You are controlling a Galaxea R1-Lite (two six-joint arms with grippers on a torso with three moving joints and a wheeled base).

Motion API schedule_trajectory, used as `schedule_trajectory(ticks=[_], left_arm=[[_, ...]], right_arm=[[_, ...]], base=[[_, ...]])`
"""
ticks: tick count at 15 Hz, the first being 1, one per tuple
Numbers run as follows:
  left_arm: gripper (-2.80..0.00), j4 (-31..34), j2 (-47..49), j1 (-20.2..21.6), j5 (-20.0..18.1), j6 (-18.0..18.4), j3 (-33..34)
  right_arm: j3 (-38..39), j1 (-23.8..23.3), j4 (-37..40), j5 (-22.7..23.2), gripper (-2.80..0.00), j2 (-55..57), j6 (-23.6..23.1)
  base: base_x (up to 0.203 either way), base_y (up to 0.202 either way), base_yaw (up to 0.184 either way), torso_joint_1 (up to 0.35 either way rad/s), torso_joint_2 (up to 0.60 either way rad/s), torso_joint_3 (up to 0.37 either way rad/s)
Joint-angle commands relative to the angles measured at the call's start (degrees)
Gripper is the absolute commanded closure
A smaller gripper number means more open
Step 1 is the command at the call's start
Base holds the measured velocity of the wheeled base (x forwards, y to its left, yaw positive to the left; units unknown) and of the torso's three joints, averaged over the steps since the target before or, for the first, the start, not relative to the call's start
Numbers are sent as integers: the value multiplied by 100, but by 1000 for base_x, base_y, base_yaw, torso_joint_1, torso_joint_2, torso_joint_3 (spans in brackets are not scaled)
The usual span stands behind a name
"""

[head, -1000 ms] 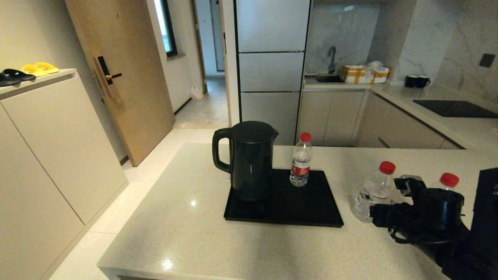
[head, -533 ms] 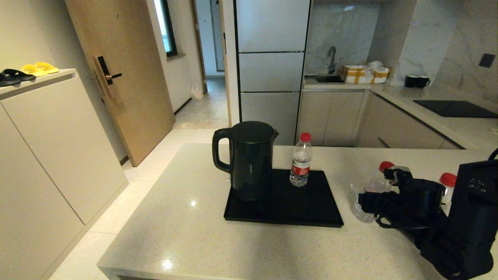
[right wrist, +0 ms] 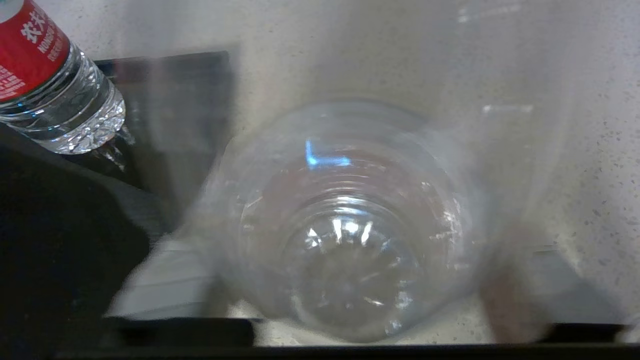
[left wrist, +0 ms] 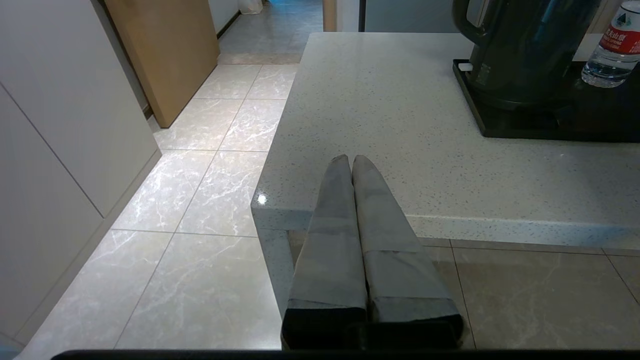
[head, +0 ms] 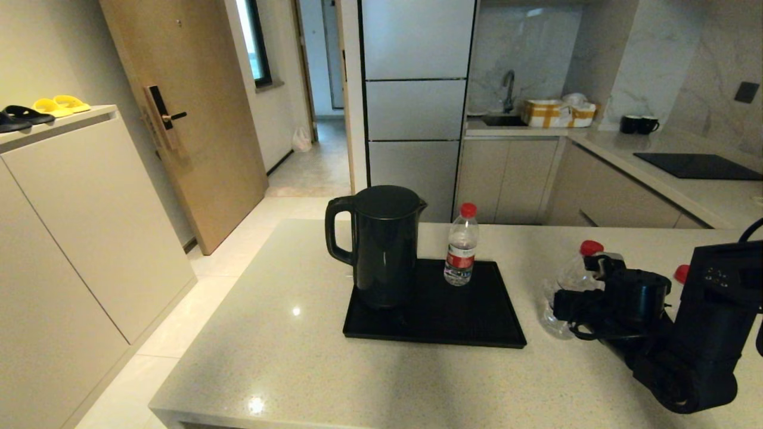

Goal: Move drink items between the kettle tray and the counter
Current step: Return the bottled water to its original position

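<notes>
The black kettle (head: 381, 247) and one red-capped water bottle (head: 462, 253) stand on the black kettle tray (head: 477, 322), which rests on the beige counter (head: 286, 357). Right of the tray, my right gripper (head: 566, 313) is shut on a second bottle (head: 569, 280), which stands on the counter. The right wrist view looks down through that clear bottle to its base (right wrist: 350, 225), with the tray bottle (right wrist: 55, 95) beyond it. My arm hides most of a third bottle (head: 679, 274). My left gripper (left wrist: 350, 160) is parked shut, low at the counter's front left corner.
Behind the counter, a grey worktop carries a black hob (head: 694, 165), two black mugs (head: 638, 124), a yellow-and-white box (head: 557, 113) and a tap (head: 508, 89). A wooden door (head: 179, 119) and a white cabinet (head: 71, 226) stand on the left, across tiled floor.
My right arm has pushed forward and left around the counter bottle. That bottle still stands, and the third bottle is more hidden. Kettle, tray and tray bottle have not moved.
</notes>
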Motion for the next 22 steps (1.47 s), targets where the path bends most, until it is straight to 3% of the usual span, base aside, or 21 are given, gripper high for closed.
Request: schedule_trajectory(ticks=[1,6,8,10,12,15,18,22], left_arm=[[0,6,-2,0,2,0,3],[0,-3,-2,0,2,0,3],[0,-3,-9,0,2,0,4],[0,2,-2,0,2,0,1],[0,-3,-11,0,2,0,5],[0,-3,-2,0,2,0,4],[0,-1,-3,0,2,0,5],[0,3,-8,0,2,0,1]], right_arm=[[13,-10,-44,-1,0,-47,14],[171,109,172,-1,0,-675,67],[167,477,726,-5,0,-1465,142],[-358,1111,1524,-132,0,-1893,141],[-1189,1555,2046,-521,0,-1675,107],[-2238,1800,2314,-763,0,-736,-215],[-3261,1759,2701,-810,0,102,-316],[-3756,1473,2892,-818,0,662,-324]], base=[[0,0,0,0,0,0],[0,0,0,0,0,0],[0,0,0,0,0,0],[0,0,0,0,0,0],[0,0,0,0,0,0],[0,0,0,0,0,0],[0,0,0,0,0,0],[0,0,0,0,0,0]])
